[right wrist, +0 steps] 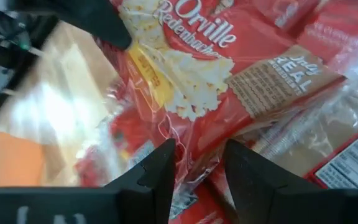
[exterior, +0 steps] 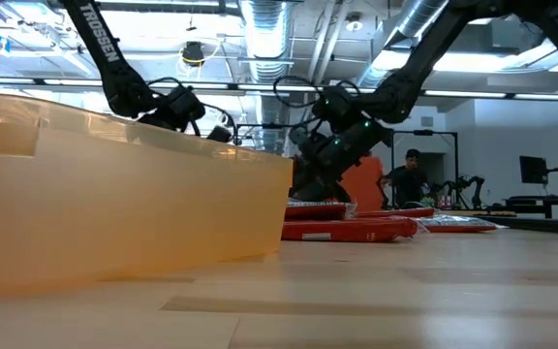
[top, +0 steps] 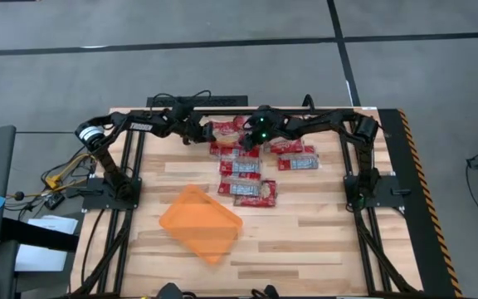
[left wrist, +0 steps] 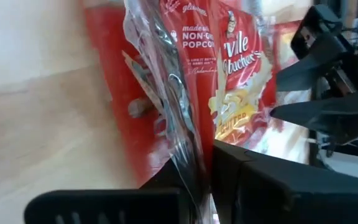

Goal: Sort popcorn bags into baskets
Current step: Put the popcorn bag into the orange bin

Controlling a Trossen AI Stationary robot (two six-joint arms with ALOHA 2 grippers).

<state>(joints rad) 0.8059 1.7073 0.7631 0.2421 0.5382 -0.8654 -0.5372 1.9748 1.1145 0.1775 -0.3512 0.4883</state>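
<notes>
Sorting has barely begun: your orange basket [top: 200, 223] holds nothing, and the popcorn bags [top: 247, 170] lie beyond it on the surface. Left tool [left wrist: 194, 177] grasps one bag's wrapper; right tool [right wrist: 197, 165] straddles a bag, unclenched.

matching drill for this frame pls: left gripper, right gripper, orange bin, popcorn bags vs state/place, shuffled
1. left gripper
2. right gripper
3. orange bin
4. popcorn bags

A. open, straddling a bag's wrapper
B. nothing in it, nearer the table's front than the bags
C. shut on a bag's clear wrapper
D. clustered flat between the two arms

Pairs: 1-C, 2-A, 3-B, 4-D
</notes>
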